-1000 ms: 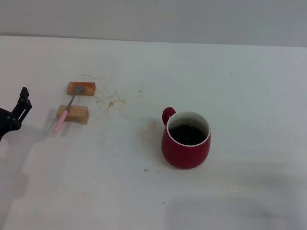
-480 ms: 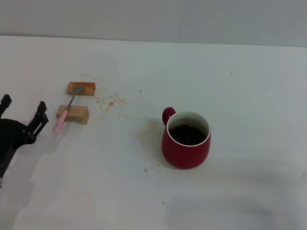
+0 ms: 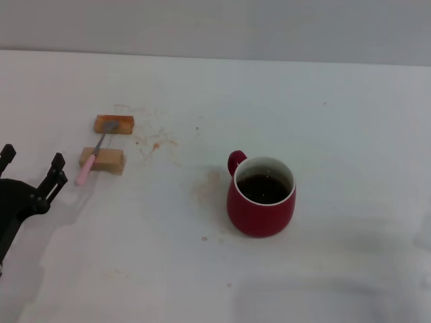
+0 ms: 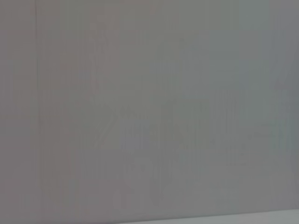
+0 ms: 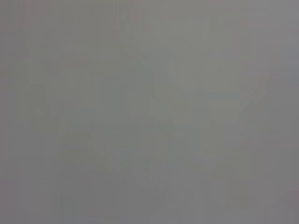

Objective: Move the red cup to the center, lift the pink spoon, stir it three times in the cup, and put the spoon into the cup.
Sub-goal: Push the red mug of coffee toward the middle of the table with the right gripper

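Note:
The red cup (image 3: pixel 261 197) stands upright near the middle of the white table in the head view, holding dark liquid, its small handle turned to the far left. The pink spoon (image 3: pixel 93 154) lies across two tan blocks at the left, bowl on the far block (image 3: pixel 113 124), pink handle reaching past the near block (image 3: pixel 102 161). My left gripper (image 3: pixel 31 166) is open at the left edge, a short way to the near left of the spoon's handle, holding nothing. The right gripper is out of view. Both wrist views show only a plain grey surface.
The white table (image 3: pixel 350 134) has faint brownish stains (image 3: pixel 156 141) between the blocks and the cup. A small speck (image 3: pixel 205 238) lies near the cup's front left.
My left gripper has come in from the left edge toward the spoon, both fingers now in sight, then eased slightly back to the near left. The cup and spoon have stayed put.

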Action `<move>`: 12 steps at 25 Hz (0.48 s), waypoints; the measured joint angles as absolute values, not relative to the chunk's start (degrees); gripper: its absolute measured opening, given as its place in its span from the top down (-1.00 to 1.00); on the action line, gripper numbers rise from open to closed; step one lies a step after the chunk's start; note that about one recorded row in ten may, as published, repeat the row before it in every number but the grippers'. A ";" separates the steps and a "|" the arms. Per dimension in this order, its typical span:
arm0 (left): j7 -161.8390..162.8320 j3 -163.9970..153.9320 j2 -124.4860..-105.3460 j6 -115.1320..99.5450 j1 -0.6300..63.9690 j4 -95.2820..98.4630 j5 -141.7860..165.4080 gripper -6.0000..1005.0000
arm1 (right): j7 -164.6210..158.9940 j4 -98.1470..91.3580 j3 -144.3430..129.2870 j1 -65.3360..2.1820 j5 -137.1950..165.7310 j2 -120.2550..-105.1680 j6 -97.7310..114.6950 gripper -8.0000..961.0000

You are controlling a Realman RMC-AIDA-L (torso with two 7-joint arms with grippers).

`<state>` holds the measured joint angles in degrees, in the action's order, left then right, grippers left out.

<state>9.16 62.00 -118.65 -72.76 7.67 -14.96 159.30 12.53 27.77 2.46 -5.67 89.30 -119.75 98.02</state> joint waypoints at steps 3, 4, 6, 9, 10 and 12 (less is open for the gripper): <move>9.17 62.28 -118.60 -72.84 7.65 -14.96 159.26 -0.71 | 12.82 29.40 2.01 -5.73 89.48 -119.76 95.69 0.98; 9.21 62.36 -118.57 -72.85 7.65 -14.96 159.26 -0.71 | 13.18 30.11 1.66 -5.64 89.47 -119.78 94.91 0.98; 9.19 62.38 -118.54 -72.79 7.65 -14.93 159.25 -0.71 | 13.70 31.82 -0.27 -5.30 89.38 -119.82 93.59 0.98; 9.06 62.40 -118.56 -72.40 7.89 -14.57 159.23 -0.71 | 13.77 33.35 -2.91 -4.33 89.23 -119.84 93.15 0.98; 9.05 62.40 -118.57 -72.15 8.04 -14.49 159.23 -0.71 | 13.77 33.75 -3.27 -3.90 89.19 -119.84 93.11 0.98; 9.05 62.40 -118.60 -71.19 8.39 -14.43 159.21 -0.71 | 13.78 34.36 -3.31 -3.37 89.14 -119.85 92.74 0.98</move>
